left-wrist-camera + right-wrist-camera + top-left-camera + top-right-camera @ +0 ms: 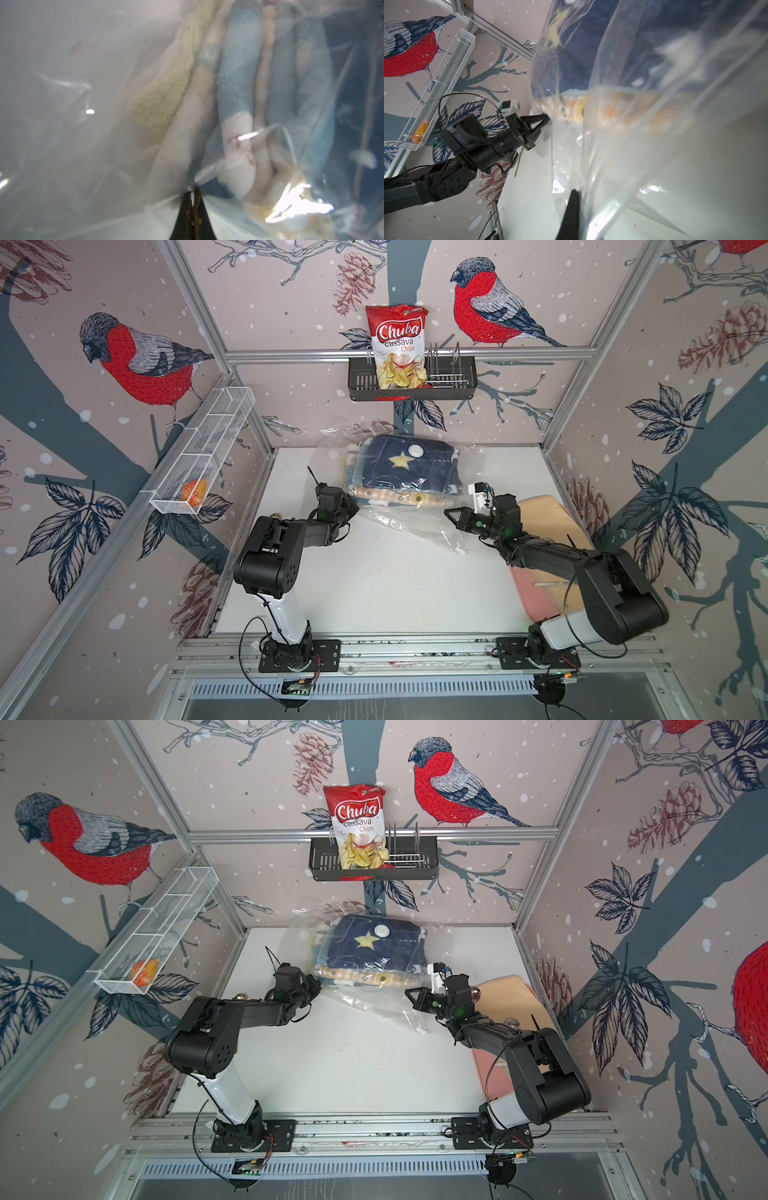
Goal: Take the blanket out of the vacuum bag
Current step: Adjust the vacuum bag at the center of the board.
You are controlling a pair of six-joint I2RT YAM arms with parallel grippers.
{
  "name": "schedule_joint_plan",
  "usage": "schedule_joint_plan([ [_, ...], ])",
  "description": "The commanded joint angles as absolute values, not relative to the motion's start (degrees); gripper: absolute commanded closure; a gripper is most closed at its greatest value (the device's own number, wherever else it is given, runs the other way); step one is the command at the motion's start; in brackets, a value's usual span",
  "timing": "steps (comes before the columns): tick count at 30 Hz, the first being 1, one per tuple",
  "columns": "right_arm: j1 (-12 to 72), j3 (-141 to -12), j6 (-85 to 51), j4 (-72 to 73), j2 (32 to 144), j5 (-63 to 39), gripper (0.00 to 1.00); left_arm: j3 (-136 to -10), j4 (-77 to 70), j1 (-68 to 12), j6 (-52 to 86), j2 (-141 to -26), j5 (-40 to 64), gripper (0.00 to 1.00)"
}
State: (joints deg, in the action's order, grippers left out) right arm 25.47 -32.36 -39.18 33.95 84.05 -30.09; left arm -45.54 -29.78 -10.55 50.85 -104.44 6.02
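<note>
Table (374, 593): white, with both arm bases bolted on the rail at its near edge.
Boards (540, 510): a tan one and a pink one lie flat along the right side, partly under the right arm.
Clip (459, 551): small and white, on the bag's loose near corner, resting on the table.
Left claw (354, 508): fully closed. The left wrist view shows the plastic puckering into its tips, so it has the bag's film pinched at the left near edge.
Right claw (448, 513): fully closed too, tip at the bag's right near side. The right wrist view shows film on both sides of the tips, so it appears to have a fold of the bag.
Bag (399, 526): clear and crinkly, lying on the far middle of the table between the two claws, its slack near end spread flat toward the clip.
Blanket (399, 472): folded and fully inside the bag, navy with a yellow star on top, with checked and pale blue layers at the near side.
Cap (415, 450): round and white, on the bag's upper face just beside the star.
Basket (208, 439): white wire, on the left wall, with something orange (194, 491) at its near end.
Rack (365, 385): black, on the back wall, holding a red chips packet (397, 344) upright.
</note>
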Motion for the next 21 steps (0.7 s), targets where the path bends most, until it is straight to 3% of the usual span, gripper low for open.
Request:
schedule_joint_plan([
  [1, 30.9, -32.8, -41.7, 34.3, 83.6, -25.1, 1.0, -47.8, -34.7, -9.3, 52.1, -106.5, 6.9, 1.0],
  [13, 54.5, -39.8, -55.1, 46.5, 96.2, -11.1, 1.0, -60.1, -26.6, -4.0, 49.2, -108.6, 9.0, 1.0],
  [21, 59.1, -49.5, -59.0, 50.7, 106.0, -12.1, 1.0, -57.6, -19.5, -4.2, 46.1, -93.9, 5.5, 1.0],
])
